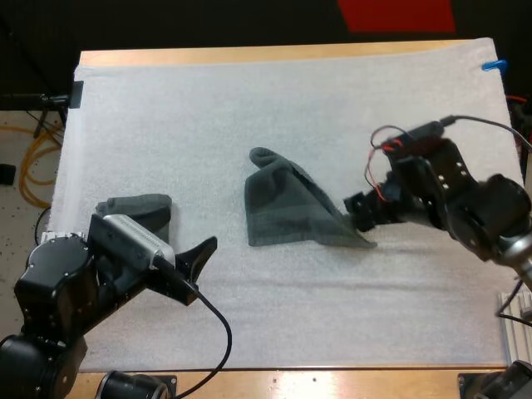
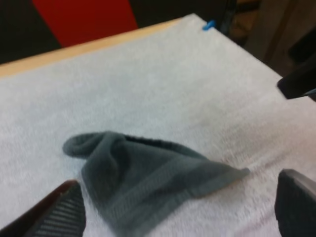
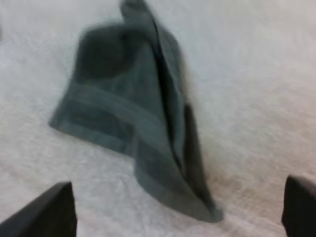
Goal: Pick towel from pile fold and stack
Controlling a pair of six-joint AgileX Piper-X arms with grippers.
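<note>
At lower left, the left gripper (image 1: 198, 270) is hanging released beside a small folded dark grey-green towel (image 1: 137, 208), while mid-frame a creased dark grey-green towel (image 1: 283, 212) is lying on the white mat (image 1: 249, 108), the right gripper (image 1: 359, 209) moving unclenched above its right corner.

Across the middle, white mat (image 1: 291, 116) spread flat over nearly all of the wooden table (image 1: 249, 55), with bare wood just a thin band along the far edge and another along the near edge. Off to the left, pale floor (image 1: 17, 220) with loops of yellow cable (image 1: 33, 170) lying on it. Small black clip (image 1: 76, 93) at the mat's far left corner, dark rod (image 1: 29, 100) reaching out left from it.
</note>
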